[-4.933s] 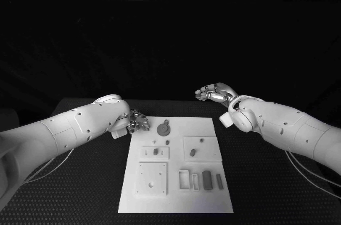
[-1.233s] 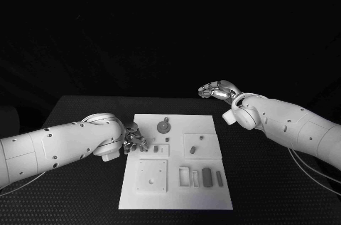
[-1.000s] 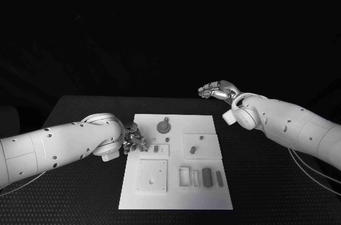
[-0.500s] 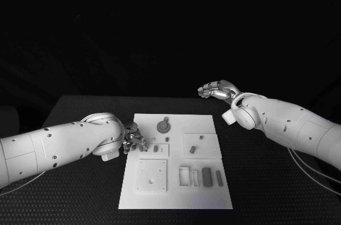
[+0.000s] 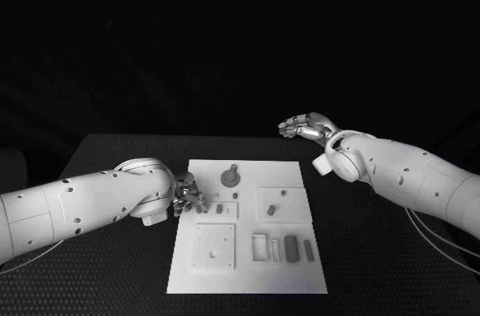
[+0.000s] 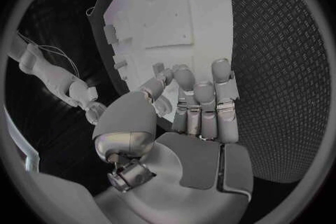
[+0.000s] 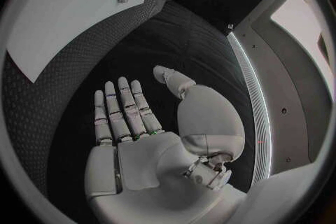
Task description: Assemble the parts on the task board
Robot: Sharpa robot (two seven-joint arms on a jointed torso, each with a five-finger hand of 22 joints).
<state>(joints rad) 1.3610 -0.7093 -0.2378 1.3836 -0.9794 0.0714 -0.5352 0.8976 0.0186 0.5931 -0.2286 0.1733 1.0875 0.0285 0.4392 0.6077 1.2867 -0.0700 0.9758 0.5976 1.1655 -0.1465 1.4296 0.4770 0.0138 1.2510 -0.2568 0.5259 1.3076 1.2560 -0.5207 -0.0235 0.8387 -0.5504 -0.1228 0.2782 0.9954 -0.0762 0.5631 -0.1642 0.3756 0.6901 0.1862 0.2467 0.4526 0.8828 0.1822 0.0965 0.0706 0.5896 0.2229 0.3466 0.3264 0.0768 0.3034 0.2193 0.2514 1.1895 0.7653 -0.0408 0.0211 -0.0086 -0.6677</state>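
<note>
Head view, left hand (image 5: 188, 197) at task board (image 5: 250, 274) left edge, right hand (image 5: 305, 129) well apart

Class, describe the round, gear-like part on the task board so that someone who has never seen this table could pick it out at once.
Start at the white task board in the middle of the black table. Go to its far end, the end away from the robot, just beyond the left hand. There lies the round gear-like part, the only disc among the small oblong pieces and rectangular plates.
</note>
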